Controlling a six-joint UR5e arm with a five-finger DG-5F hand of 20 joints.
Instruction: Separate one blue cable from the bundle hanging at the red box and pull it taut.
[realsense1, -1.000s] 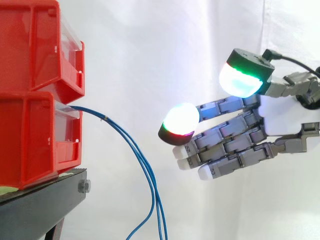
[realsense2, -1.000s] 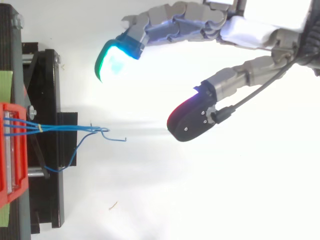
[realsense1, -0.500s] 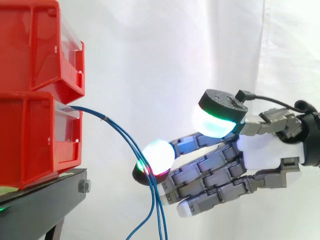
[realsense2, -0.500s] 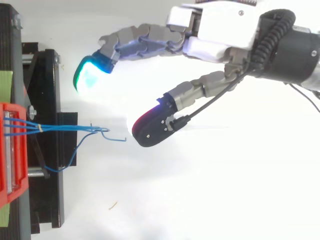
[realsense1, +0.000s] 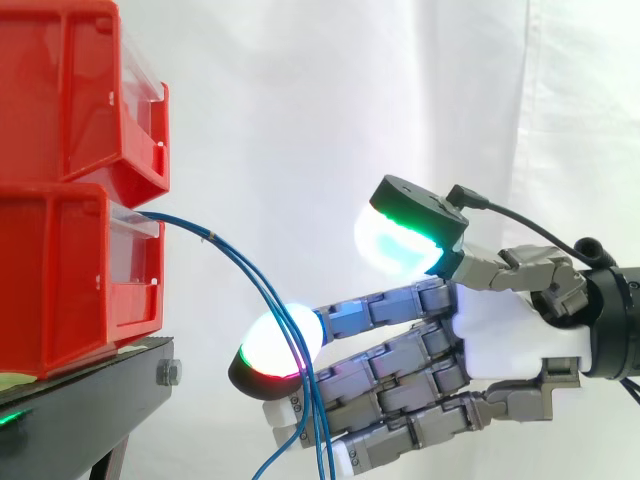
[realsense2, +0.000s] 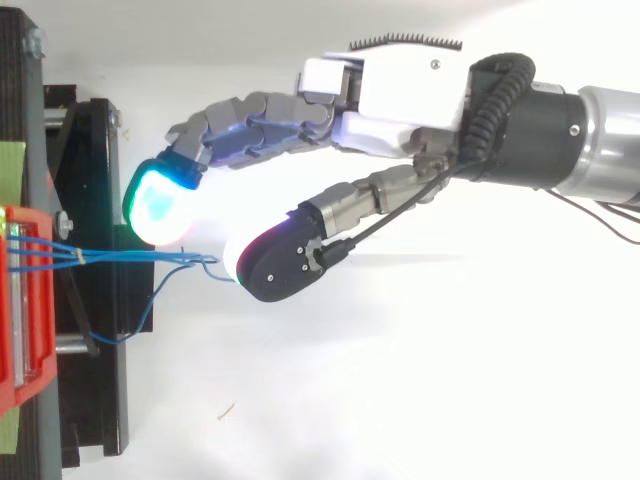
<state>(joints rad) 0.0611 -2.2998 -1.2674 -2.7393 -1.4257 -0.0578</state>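
Robot hand (realsense1: 505, 335) reaching level, fingers stretched out straight and thumb raised apart from them, open and gripping nothing. Blue cables (realsense1: 215, 238) hang just ahead of its fingertips, crossing in front of the white-and-red glowing pad (realsense1: 268, 345). Seen from above, the loose cable ends lie between 2 glowing pads. Beyond the fingertips, the cables lead into the lower red box (realsense1: 70, 270) on a black stand (realsense1: 80, 400).

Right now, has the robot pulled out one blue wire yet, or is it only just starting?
Only just starting. Done: the robot hand is at the bundle of thin blue cables hanging from the lower red plastic bin. In hand: its fingers are open, one glowing fingertip right beside the strands, none pinched. Left: single out one cable, grip it and pull it tight; they all hang slack.
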